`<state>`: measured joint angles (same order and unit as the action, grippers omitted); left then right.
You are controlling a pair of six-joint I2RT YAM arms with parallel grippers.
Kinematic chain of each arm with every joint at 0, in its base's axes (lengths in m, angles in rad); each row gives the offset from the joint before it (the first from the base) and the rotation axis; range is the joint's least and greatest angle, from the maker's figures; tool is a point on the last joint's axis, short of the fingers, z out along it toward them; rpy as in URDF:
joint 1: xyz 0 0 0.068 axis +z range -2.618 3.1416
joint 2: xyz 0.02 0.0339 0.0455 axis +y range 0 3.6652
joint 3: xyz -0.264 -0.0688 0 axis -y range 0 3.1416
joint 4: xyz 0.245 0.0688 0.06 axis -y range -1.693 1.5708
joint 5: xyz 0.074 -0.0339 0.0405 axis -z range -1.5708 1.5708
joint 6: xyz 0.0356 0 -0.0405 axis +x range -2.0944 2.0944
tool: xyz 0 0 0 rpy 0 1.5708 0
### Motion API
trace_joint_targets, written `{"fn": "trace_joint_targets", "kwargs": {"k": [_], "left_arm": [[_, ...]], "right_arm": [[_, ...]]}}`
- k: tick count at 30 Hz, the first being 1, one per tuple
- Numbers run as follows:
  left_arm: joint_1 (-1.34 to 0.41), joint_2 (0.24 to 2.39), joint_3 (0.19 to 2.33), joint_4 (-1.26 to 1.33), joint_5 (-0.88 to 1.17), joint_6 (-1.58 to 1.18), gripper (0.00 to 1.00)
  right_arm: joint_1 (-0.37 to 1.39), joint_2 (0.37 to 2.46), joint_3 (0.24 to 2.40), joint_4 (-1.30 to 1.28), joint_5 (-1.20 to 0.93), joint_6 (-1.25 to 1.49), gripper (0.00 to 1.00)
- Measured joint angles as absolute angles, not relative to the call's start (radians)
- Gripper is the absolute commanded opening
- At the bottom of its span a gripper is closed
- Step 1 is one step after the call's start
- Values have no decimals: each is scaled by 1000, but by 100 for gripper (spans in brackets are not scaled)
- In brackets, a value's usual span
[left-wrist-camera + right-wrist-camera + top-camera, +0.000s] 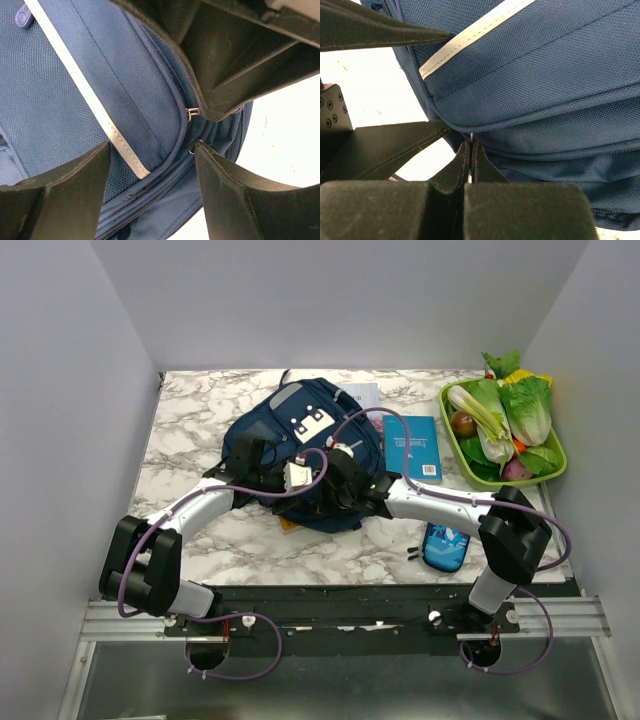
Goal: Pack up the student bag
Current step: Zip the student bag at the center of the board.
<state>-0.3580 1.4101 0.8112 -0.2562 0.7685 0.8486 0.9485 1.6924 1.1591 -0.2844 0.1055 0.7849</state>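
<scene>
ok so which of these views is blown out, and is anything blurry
Left wrist: the table beside the bag is blown out to plain white, while the bag's weave is sharp. Right wrist: the same glare on the table, fabric crisp, the near black fingers just dark shapes. Top view: even, soft light, marble veins readable, no blur.
</scene>
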Motion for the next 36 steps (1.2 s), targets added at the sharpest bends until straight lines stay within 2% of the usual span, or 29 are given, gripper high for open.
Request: {"fn": "trace_joint_targets", "kwargs": {"k": [2,3,5,6,8,9,12,24,36], "left_arm": [[-364,1410,811,-258,765,865,65],[-369,1410,811,-258,759,875,59],[-376,1411,811,-256,746,888,51],[-379,1411,811,-250,738,896,43],[-381,1412,811,-250,732,900,34],[-382,1412,811,-253,731,901,20],[-392,1420,817,-258,730,910,2],[-411,1428,878,-304,719,922,1],[-413,1427,923,-421,716,1000,0]], "right_arm": [[947,1692,1159,-284,97,785,0],[947,1692,1159,-284,94,785,1],[944,1692,1159,-285,88,784,0],[942,1692,1159,-285,87,784,0],[938,1692,1159,-282,85,783,0],[935,1691,1159,-281,84,781,0],[923,1686,1152,-279,80,775,1],[829,1639,1128,-300,71,684,0],[678,1639,1161,-399,262,546,1]]}}
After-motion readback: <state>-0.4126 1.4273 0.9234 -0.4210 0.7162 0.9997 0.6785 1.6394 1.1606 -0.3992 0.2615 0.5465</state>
